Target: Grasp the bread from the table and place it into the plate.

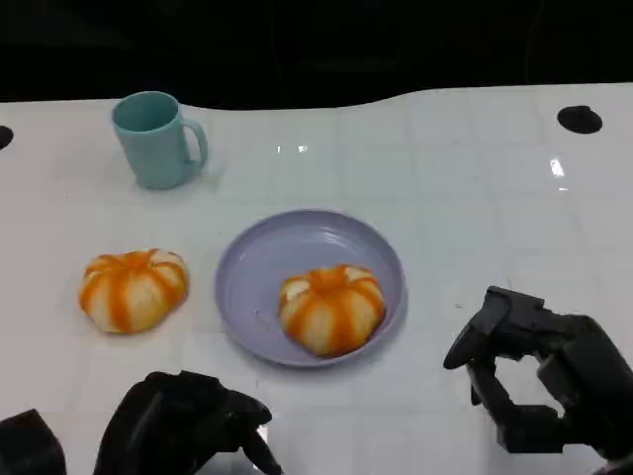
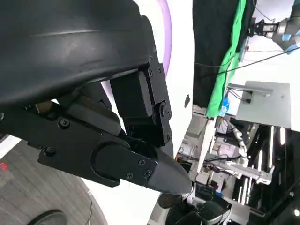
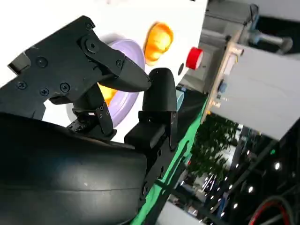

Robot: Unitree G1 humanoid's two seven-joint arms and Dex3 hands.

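1. Orange-striped bread point(image 1: 331, 308) is sitting in the lilac plate point(image 1: 259, 259); a second bun point(image 1: 133, 288) is lying on the white table point(image 1: 475, 208), left of it.
2. My right hand point(image 1: 539, 371) is hovering beside the plate, fingers closed, holding nothing.
3. My left hand point(image 1: 188, 426) is hanging low, fingers curled inward, holding nothing.
4. A teal mug point(image 1: 156, 139) is standing behind.

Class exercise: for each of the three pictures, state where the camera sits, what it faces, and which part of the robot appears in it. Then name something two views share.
Head view: on the robot's head or chest, facing down at the table; left hand and right hand show.
Left wrist view: behind the left hand, facing the plate rim.
Right wrist view: behind the right hand, facing plate and bread on the table.
Shared: the plate appears in all three.
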